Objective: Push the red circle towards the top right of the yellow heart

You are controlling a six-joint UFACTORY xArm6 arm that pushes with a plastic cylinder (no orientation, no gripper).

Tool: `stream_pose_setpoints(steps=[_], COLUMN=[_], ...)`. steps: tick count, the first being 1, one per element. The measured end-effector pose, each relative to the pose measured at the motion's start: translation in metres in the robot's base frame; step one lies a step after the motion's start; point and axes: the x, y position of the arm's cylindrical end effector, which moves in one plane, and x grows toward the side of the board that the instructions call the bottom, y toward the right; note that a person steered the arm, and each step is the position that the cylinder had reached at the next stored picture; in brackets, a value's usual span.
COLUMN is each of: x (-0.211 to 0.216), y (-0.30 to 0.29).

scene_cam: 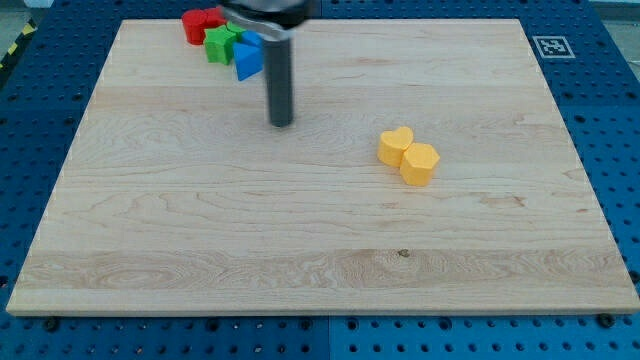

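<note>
on the move: red block (200, 24) sits at 10 o'clock, well apart from yellow heart (396, 146); my tip (282, 123) between them touches nothing, no jaws fitted.

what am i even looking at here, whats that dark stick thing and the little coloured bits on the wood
This is one picture from a single camera looking down at a slant on a wooden board that lies on a blue pegboard table. The dark stick is the end of a robot arm. It has no hand and holds nothing; it only pushes blocks by sliding its lower end, my tip, along the board.

At the view's top left sits a cluster of small blocks: two red blocks, two green blocks and two blue blocks. Their exact shapes are hard to make out. My tip is just below and to the right of that cluster, touching none of them.

Right of centre, a yellow heart sits against a second yellow block.
</note>
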Motion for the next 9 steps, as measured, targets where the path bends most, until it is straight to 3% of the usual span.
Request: stream_pose_setpoints(steps=[1,3,5,6,9], x=[-0.031,-0.134,-0.191,-0.191,-0.191], y=[-0.076,-0.147,-0.137,-0.129,-0.005])
